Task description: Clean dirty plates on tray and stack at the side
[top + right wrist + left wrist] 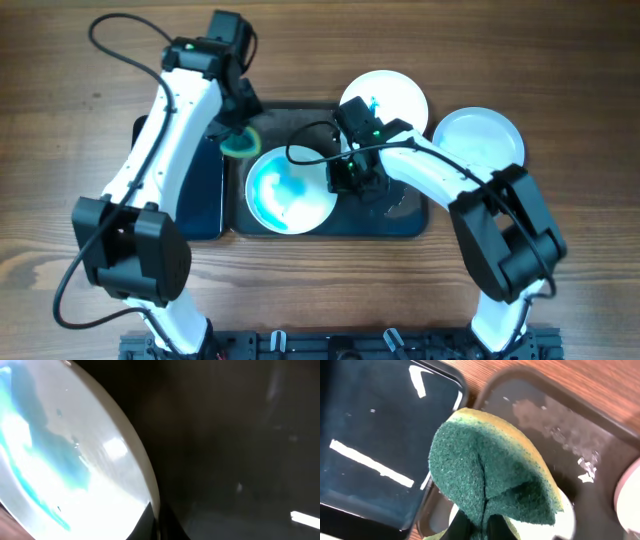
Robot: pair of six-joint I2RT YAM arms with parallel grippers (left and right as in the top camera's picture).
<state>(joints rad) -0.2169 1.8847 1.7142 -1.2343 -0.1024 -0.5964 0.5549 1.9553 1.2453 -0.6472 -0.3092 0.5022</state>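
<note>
Wood table (80,60); left gripper (480,529) pinches sponge (490,460), right gripper (340,181) clamps plate (285,192) rim.

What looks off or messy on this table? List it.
The smeared plate in the tray has blue spread across most of its face. A streaked plate straddles the tray's far rim, partly outside it. Wet residue marks the tray floor.
</note>
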